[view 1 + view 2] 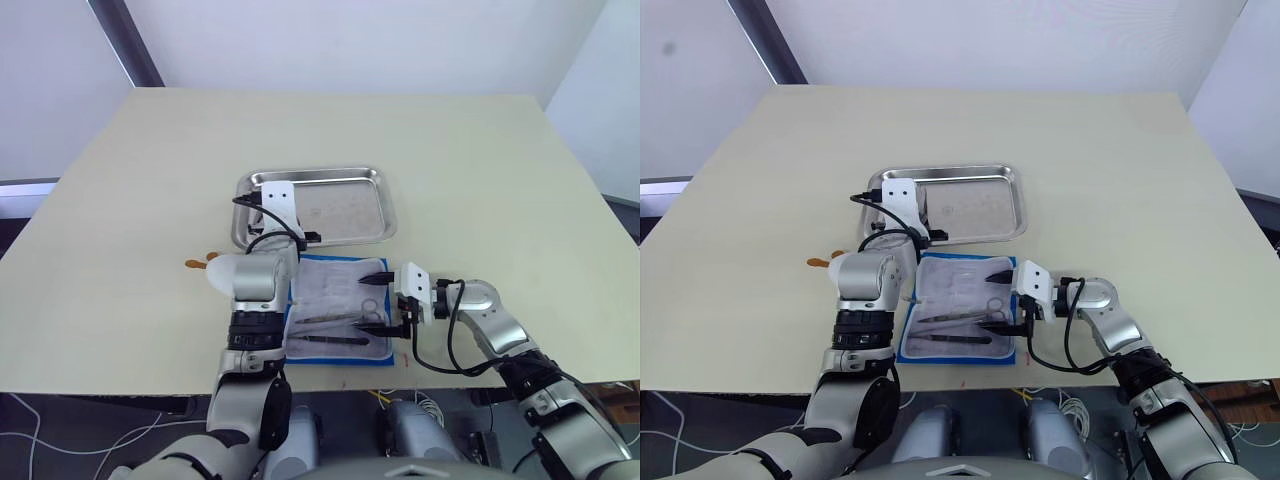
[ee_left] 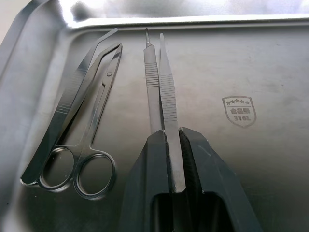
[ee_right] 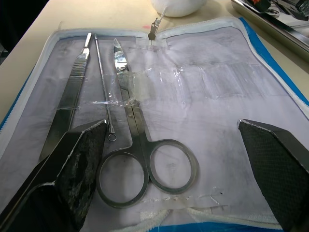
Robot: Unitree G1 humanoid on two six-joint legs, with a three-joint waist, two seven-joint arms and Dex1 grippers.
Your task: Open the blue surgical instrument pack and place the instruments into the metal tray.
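Note:
The blue surgical instrument pack lies open in front of the metal tray, pale lining up. Scissors, a thin probe and a flat handle lie in it under clear straps. My right gripper is open above the pack's right side, its fingers on either side of the scissor rings, touching nothing. My left gripper is low over the tray's left part, shut on straight tweezers whose tips reach toward the far rim. Scissors and angled forceps lie in the tray beside them.
A white egg-shaped toy with orange feet sits on the table just left of the pack, against my left forearm. The tan table spreads wide around the tray, and its front edge runs just below the pack.

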